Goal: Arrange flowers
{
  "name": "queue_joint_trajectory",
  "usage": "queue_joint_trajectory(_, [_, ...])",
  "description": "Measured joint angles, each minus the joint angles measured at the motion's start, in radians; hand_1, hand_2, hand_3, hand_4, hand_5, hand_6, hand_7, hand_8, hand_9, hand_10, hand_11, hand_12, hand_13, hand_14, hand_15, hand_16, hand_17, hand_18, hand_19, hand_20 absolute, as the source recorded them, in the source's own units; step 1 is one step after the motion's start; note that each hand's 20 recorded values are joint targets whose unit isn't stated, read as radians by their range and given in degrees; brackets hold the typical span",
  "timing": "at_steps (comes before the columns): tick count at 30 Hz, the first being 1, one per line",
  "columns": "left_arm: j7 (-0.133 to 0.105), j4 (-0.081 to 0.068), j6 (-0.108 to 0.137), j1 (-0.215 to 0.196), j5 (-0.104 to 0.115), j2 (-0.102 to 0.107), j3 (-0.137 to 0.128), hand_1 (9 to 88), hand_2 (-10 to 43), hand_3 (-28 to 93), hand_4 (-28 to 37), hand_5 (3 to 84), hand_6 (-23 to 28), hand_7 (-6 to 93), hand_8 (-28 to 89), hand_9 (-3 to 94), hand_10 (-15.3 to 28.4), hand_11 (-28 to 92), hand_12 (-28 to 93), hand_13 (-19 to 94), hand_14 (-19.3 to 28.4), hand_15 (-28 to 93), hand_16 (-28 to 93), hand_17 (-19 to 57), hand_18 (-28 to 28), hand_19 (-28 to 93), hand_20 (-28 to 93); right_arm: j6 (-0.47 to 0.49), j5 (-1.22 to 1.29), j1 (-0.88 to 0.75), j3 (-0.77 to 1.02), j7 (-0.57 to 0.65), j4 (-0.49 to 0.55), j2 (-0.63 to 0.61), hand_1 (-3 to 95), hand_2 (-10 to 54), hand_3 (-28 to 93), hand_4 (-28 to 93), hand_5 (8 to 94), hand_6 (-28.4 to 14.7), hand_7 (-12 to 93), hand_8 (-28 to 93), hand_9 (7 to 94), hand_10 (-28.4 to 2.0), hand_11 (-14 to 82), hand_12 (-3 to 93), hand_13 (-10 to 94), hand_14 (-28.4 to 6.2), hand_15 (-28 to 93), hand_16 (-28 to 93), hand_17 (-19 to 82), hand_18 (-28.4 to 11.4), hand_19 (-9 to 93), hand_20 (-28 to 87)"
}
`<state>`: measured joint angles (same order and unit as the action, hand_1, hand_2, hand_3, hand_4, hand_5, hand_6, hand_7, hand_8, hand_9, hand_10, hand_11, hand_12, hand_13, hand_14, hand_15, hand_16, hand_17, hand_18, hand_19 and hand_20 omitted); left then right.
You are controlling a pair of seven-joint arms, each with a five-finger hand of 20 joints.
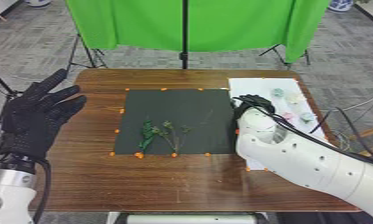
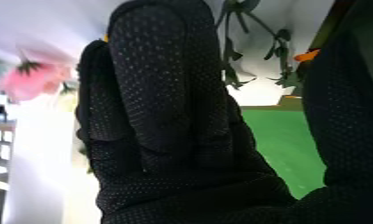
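The right hand (image 1: 253,104) is at the inner edge of the white sheet (image 1: 253,85), beside the dark mat (image 1: 174,105) on the brown wooden table (image 1: 165,195). In the right wrist view, the right hand (image 2: 165,125) has its fingers nearly straight and close together, with the thumb well apart from them. Leafy stems (image 2: 230,52) show through that gap against a white surface; whether they touch the glove, I cannot tell. The left hand (image 1: 31,122) is raised by the left side of the table, fingers extended and thumb apart, with nothing between them. On the near half of the dark mat lie 2 groups of greenery: a narrow, dense green sprig (image 1: 148,134) and, just to its right, a branching sprig (image 1: 171,135) with thin stems, their lower ends toward the robot. On the white sheet, beyond and to the right of the right hand, are 4 pale blooms: a blue flower (image 1: 277,92), a cream flower (image 1: 294,98), a pink flower (image 1: 287,116) and a bluish-green flower (image 1: 307,116). Orange markers (image 1: 140,155) dot the edges of the mat and sheet. A green curtain (image 1: 227,25) hangs behind the table, with 1 black pole (image 1: 184,40) in front.
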<state>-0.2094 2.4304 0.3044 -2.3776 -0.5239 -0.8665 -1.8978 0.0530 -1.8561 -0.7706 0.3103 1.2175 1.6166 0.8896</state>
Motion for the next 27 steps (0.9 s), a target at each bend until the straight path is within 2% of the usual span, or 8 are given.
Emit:
queue_joint_trajectory(2, [-0.003, 0.000, 0.000, 0.000, 0.000, 0.000, 0.002, 20.9, 9.4, 77, -28.3, 32.4, 7.9, 14.5, -10, 30.5, 20.0, 28, 11, 23, 28.2, 55, -11, -9.8, 24.5, 58, 10, -0.006, -0.020, 0.018, -0.025, -0.004, -0.018, 0.006, 35.5, -8.5, 71, -25, 63.2, -3.5, 14, -11, 83.8, -14.4, 28.9, 16.8, 84, -8.2, 53, 15, 48, -21.3, 93, -7])
queue_joint_trajectory(4, [-0.005, 0.000, 0.000, 0.000, 0.000, 0.000, 0.002, 20.9, 9.4, 77, -28.3, 32.4, 7.9, 14.6, -10, 30.5, 20.1, 28, 11, 23, 28.2, 55, -11, -9.8, 24.5, 58, 11, -0.021, -0.039, 0.028, -0.042, -0.009, -0.029, 0.010, 39.9, -9.4, 72, -27, 70.2, -1.3, 17, -11, 85.1, -13.3, 28.8, 17.1, 84, -7.6, 53, 15, 48, -20.5, 93, -8])
queue_joint_trajectory(6, [-0.006, 0.000, -0.001, 0.000, 0.000, 0.000, 0.002, 20.8, 9.4, 77, -28.3, 32.4, 7.9, 14.6, -10, 30.5, 20.1, 28, 11, 23, 28.2, 55, -11, -9.8, 24.5, 58, 11, -0.047, -0.053, 0.035, -0.063, -0.013, -0.036, 0.011, 45.7, -9.5, 69, -28, 75.7, -0.5, 18, -1, 86.5, -12.1, 28.9, 17.3, 85, -6.7, 53, 16, 48, -19.9, 93, -9])
queue_joint_trajectory(10, [-0.006, -0.002, -0.003, 0.001, 0.000, 0.001, 0.002, 20.9, 9.5, 77, -28.3, 32.4, 7.9, 14.6, -10, 30.4, 20.0, 28, 11, 23, 28.3, 55, -11, -9.8, 24.5, 58, 11, -0.108, -0.083, 0.049, -0.109, -0.020, -0.051, 0.012, 51.6, -9.5, 66, -28, 84.1, 0.9, 20, 3, 89.4, -9.3, 25.4, 22.6, 86, -5.4, 52, 17, 47, -19.6, 93, -6])
queue_joint_trajectory(20, [-0.003, -0.006, -0.008, 0.007, 0.001, 0.002, 0.003, 21.0, 9.5, 77, -28.3, 32.5, 7.9, 14.7, -10, 30.6, 20.2, 28, 11, 23, 28.3, 55, -11, -9.8, 24.5, 58, 11, -0.134, -0.106, 0.037, -0.102, -0.042, -0.064, 0.012, 53.4, -9.5, 70, -28, 86.3, 0.3, 22, 6, 92.0, -7.9, 22.0, 28.1, 87, -4.3, 53, 18, 43, -19.3, 93, 0])
queue_joint_trajectory(27, [0.003, -0.009, -0.010, 0.014, 0.000, 0.002, 0.008, 20.9, 9.5, 77, -28.3, 32.5, 7.9, 14.6, -10, 30.5, 20.0, 28, 11, 23, 28.0, 55, -11, -9.8, 24.5, 58, 11, -0.259, -0.129, 0.031, -0.129, -0.050, -0.061, -0.011, 53.0, -9.5, 73, -28, 86.6, -0.9, 23, 9, 92.0, -9.1, 24.1, 28.7, 87, -4.3, 56, 18, 43, -19.5, 93, 2])
